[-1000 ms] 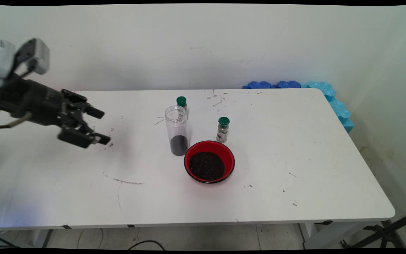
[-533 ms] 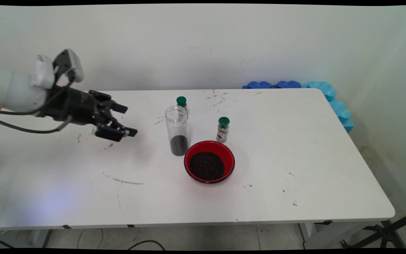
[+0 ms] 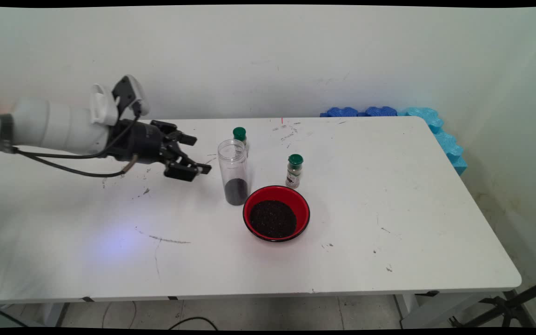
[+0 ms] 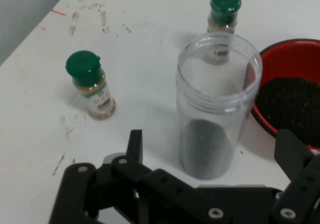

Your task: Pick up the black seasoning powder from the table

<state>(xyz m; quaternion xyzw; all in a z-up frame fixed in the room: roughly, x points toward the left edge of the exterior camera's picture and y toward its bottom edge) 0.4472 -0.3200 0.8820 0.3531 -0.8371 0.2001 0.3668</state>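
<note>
- Jar (image 3: 233,172) (image 4: 217,104): clear, tall, lidless, upright near the tabletop's (image 3: 389,200) middle; dark grains fill roughly its bottom third. Stands just left of the bowl, seemingly apart from it.
- Pincer (image 3: 197,154) (image 4: 210,149): black, on a white arm reaching in from the left, held sideways above the tabletop, pointing at the jar. Spread wide and empty. In the main view its tips lie just left of the jar, not touching. In the hand view the jar sits between the two fingers (image 4: 134,145), farther along.
- Bowl (image 3: 276,212) (image 4: 295,59): red with a black outer rim, holding a mound of dark grains. Nearest the camera among the grouped items.
- Back shaker (image 3: 240,136) (image 4: 91,87): small spice bottle with green cap, upright behind the jar, partly hidden by it in the main view; light brown contents and a label show in the hand view.
- Right shaker (image 3: 294,170) (image 4: 223,15): matching green-capped bottle, upright just behind the bowl, right of the jar.
- Foam (image 3: 417,122): blue wavy-edged pieces along the tabletop's far right corner, against the wall.
- Tabletop surface: white, marked with dark scuffs and scratches.
</note>
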